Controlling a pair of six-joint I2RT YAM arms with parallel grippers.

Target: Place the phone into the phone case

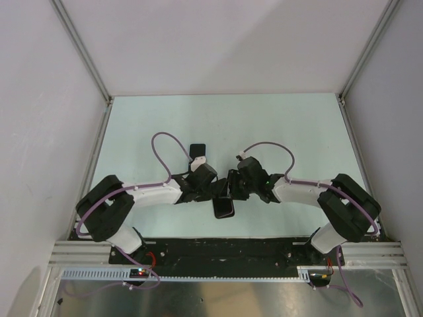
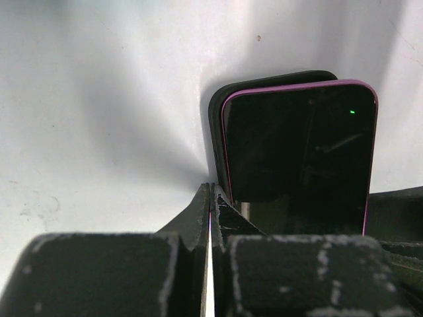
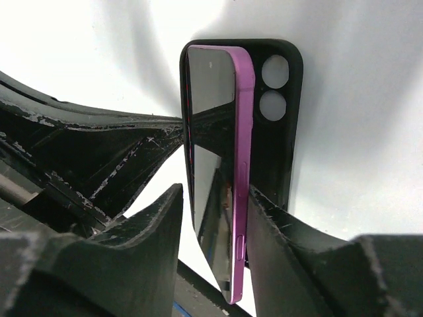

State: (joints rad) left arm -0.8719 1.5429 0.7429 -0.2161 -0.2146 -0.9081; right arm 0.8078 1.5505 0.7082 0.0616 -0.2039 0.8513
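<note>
Across the middle of the top view lies the pale desk [image 1: 165,125], the biggest thing here. Low in that view the left arm [image 1: 149,191] and the right arm [image 1: 307,188] reach in and meet. Where they meet, the black phone case [image 3: 285,152] lies flat on the desk. In the right wrist view it fills the upper middle, with two round holes near its top. On it is the phone [image 3: 242,165] with the purple rim. The phone is not all the way in. It leans up on one long side, with its glass turned to the left of the frame.

The right claw [image 3: 215,198] is partly wide. The phone sits between its fingers. The finger on the right of the frame touches the purple rim, and the other is apart from the glass. The left claw [image 2: 210,212] is pinched tight. Its tips come in from the left of the right wrist view and touch the side of the phone and case.

I think the job now is to lay the phone flat. It would help to stop the case sliding with one claw. The other can then press softly on the raised side till every corner is in. A hard or crooked push could pop the phone out.
</note>
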